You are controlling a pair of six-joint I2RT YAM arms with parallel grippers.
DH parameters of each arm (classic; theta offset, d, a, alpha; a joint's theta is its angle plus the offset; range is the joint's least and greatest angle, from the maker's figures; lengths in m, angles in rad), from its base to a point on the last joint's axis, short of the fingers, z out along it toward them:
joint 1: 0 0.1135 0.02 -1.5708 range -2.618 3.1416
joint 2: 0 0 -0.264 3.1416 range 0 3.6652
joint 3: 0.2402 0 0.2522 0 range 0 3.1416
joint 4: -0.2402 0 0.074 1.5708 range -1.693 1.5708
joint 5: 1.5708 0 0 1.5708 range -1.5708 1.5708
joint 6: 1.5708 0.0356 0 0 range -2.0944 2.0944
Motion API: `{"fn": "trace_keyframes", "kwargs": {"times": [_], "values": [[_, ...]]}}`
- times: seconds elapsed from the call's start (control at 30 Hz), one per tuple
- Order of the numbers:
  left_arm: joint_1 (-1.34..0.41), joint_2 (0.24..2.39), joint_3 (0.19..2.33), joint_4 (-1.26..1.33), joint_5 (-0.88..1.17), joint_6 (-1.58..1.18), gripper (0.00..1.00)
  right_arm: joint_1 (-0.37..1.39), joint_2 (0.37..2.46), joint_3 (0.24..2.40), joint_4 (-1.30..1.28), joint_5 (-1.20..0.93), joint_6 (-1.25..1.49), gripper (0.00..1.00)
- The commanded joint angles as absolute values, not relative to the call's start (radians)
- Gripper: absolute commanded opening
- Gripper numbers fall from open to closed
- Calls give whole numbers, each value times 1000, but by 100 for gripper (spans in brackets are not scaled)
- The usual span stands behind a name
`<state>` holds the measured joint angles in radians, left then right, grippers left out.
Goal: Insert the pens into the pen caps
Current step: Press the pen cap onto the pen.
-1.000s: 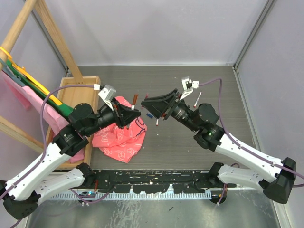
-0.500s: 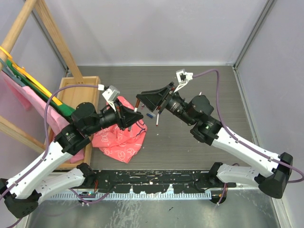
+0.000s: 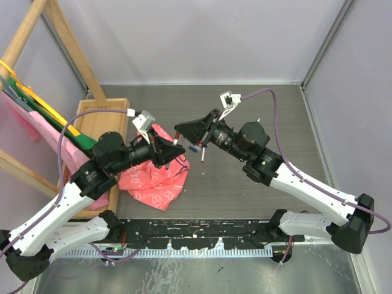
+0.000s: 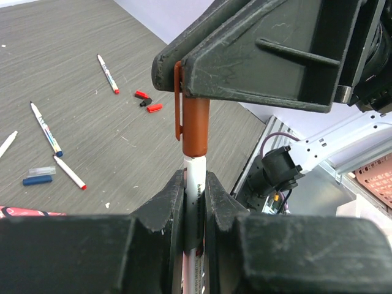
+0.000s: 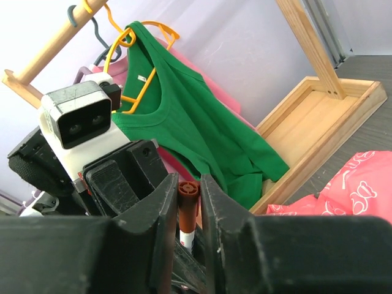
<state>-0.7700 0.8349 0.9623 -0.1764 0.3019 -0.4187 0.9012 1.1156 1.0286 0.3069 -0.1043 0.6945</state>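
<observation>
My left gripper point(image 4: 195, 179) is shut on a white-barrelled pen point(image 4: 194, 174), held upright. My right gripper point(image 5: 188, 184) is shut on a dark red pen cap point(image 5: 188, 205), which sits over the pen's tip; the white barrel point(image 5: 187, 237) shows just below it. In the left wrist view the cap point(image 4: 196, 125) stands right above my fingers. From above, both grippers, left point(image 3: 173, 147) and right point(image 3: 179, 131), meet over the pink cloth's edge. Loose pens point(image 4: 108, 73) point(image 4: 46, 128) point(image 4: 69, 173), red caps point(image 4: 154, 108) and a blue cap point(image 4: 37, 180) lie on the table.
A pink patterned cloth point(image 3: 153, 177) lies under the left arm. A wooden tray point(image 3: 92, 119) and a clothes rack with green point(image 5: 184, 122) and pink garments stand at the left. A loose pen point(image 3: 203, 153) lies on the grey table point(image 3: 263, 104).
My right gripper has moved left to the cap, closing on the left gripper's pen; the cap already sat on the pen tip. The left arm has barely moved.
</observation>
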Motion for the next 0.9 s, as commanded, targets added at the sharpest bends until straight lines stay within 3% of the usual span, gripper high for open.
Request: {"fn": "trace_keyframes", "kwargs": {"times": [0.0,0.13,0.17,0.87], "values": [[-768,838,992,-132,307,-411,0,900,1111,1057,360,-126,703,19],[-767,849,1020,-132,250,-429,0,900,1111,1020,372,-138,722,1],[-767,855,1033,-131,242,-429,0,902,1108,1003,384,-144,731,0],[-767,944,1288,-95,154,-350,0,1255,1111,798,266,100,684,0]]}}
